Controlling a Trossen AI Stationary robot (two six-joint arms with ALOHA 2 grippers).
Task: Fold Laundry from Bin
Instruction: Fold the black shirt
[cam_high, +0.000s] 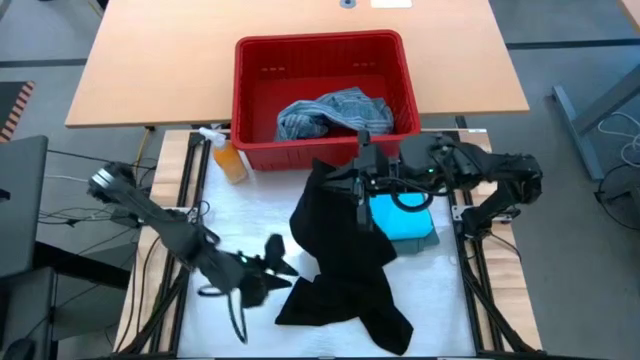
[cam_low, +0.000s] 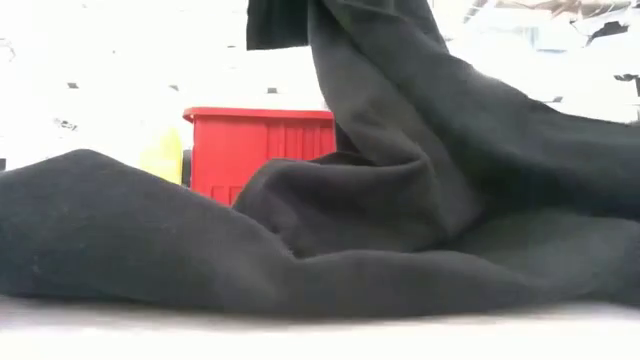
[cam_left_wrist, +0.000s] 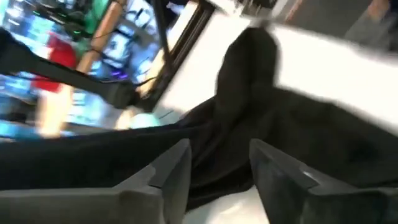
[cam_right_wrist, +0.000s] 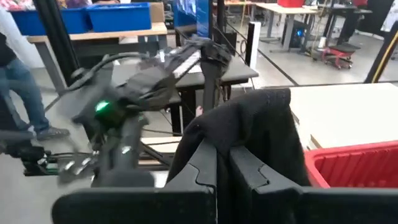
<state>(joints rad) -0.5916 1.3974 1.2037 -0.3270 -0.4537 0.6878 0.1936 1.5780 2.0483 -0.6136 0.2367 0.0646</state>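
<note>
the right fingers (cam_right_wrist: 224, 168) are pinched on the black shirt (cam_high: 345, 255), holding one end up just in front of the red bin (cam_high: 325, 55); the rest trails down onto the bench (cam_high: 235, 215). the left fingers (cam_left_wrist: 217, 177) stand apart, holding nothing, at the shirt's edge. a blue-grey garment (cam_high: 325, 115) lies in the bin, a turquoise one (cam_high: 410, 220) beside the shirt.

Your high camera looked down at a slant on the whole table (cam_high: 240, 215). Your low one sat at table height, facing the far side, so close to the black garment (cam_low: 400, 200) that cloth filled most of it; the red bin (cam_low: 255, 145) showed behind, shared with the high and right wrist views. Each wrist camera looked out past its own fingers, close on that same cloth.
</note>
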